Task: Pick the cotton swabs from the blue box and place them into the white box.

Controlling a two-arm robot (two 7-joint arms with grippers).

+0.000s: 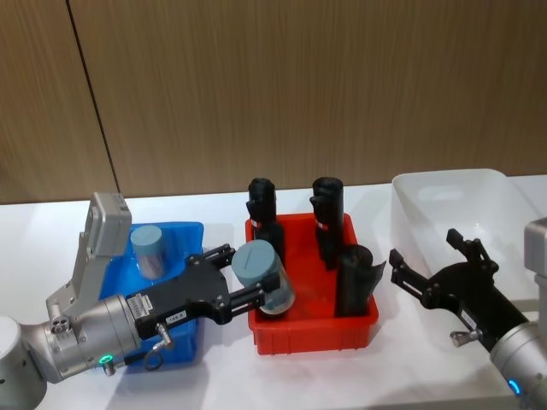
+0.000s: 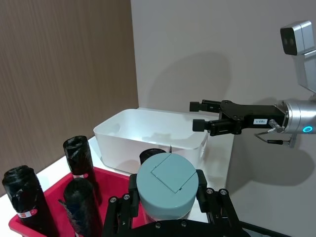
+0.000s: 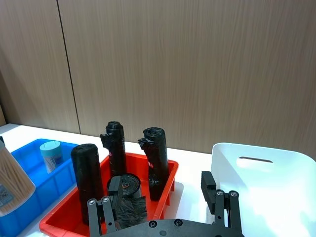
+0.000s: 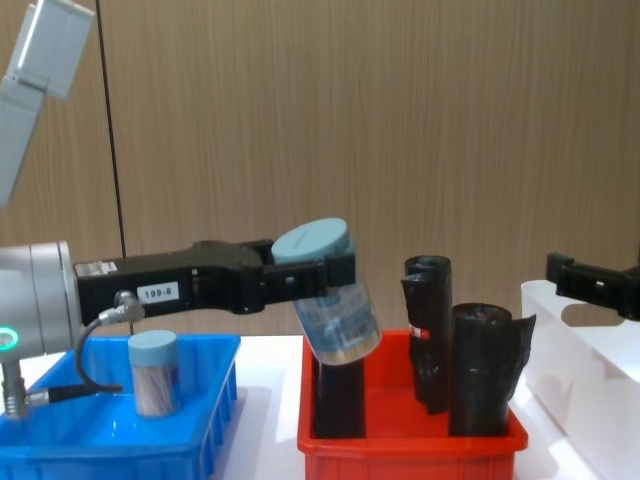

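While one jar rides aloft, step: transfer, mid-carry.
White box [image 1: 449, 175]: at right, destination.
Red bin [image 1: 312, 337]: between the boxes, black rolls [image 1: 327, 213] upright.
Blue box [image 1: 190, 237]: holds second jar [image 1: 149, 250].
Left claw [image 1: 248, 278]: clamped on tilted cotton swab jar [image 1: 265, 275] over red bin's left edge.
Right claw [image 1: 423, 248]: spread wide beside white box.
Next: probably clear the rolls, then release.

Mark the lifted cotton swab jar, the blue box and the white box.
Lifted cotton swab jar [image 1: 255, 260]: head view, on its pale blue lid.
Blue box [image 4: 110, 455]: chest view, on its ribbed front wall.
White box [image 1: 449, 177]: head view, on its far rim.
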